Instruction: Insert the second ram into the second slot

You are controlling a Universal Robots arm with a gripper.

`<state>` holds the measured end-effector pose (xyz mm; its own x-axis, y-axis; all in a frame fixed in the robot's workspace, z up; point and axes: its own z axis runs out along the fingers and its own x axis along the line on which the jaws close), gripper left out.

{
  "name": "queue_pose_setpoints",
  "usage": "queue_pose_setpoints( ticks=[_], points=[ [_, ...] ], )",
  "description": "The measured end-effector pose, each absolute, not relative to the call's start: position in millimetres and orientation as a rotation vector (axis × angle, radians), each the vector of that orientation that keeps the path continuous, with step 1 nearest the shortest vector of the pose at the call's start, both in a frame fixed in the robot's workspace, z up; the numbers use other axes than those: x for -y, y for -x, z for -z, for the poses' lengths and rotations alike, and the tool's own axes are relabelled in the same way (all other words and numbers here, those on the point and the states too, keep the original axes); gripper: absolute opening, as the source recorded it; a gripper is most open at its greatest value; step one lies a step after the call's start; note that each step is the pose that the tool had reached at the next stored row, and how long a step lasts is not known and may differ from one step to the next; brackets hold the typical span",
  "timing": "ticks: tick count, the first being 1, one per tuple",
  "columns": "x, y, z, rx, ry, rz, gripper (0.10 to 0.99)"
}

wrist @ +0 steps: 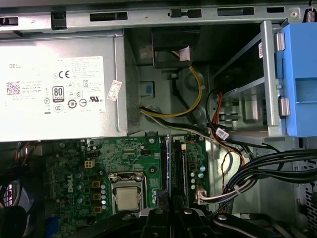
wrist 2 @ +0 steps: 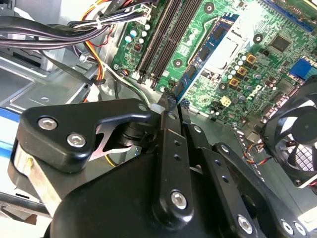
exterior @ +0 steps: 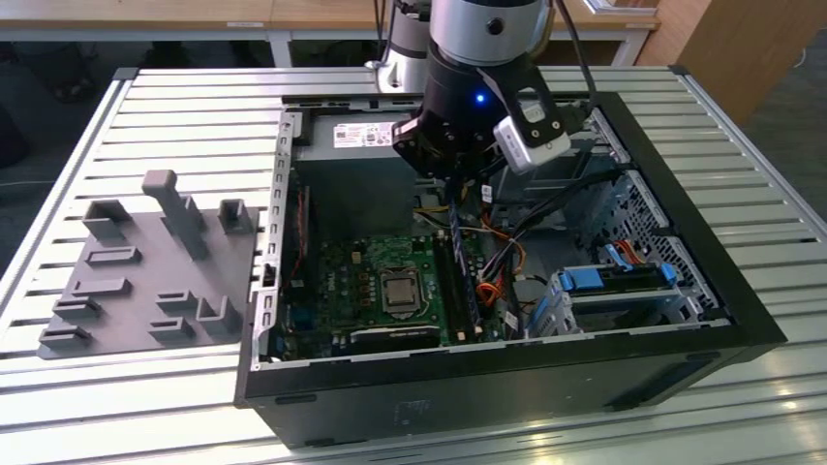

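the second ram is a thin blue board carried on edge, with its long axis in line with the black memory slots on the green motherboard. in the second wrist view it reaches out from the fingertips across the board. in the first wrist view the second ram shows edge-on as a thin line lying along the slots, with the processor socket to one side. i cannot tell whether its lower edge touches a slot. the tool is drawn narrow, its two fingers pinched on the stick. in the exterior view the arm comes straight down from above, its wrist upright, and the tool points down into the open computer case, over the part of the motherboard nearer the exterior view's right. beyond the slots sit the grey power supply, bundles of cables and a bright blue drive bracket. the case lies on a slatted worktop, and a grey fixture tray sits just beside it on the exterior view's left.
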<state>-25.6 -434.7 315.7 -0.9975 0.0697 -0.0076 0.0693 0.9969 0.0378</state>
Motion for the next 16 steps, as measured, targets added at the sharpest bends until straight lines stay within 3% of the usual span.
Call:
queue_pose_setpoints(
  ticks=[16],
  points=[
    [436.0, 24.5, -309.5, -3.138, -0.109, -0.059, 0.141]
  ],
)
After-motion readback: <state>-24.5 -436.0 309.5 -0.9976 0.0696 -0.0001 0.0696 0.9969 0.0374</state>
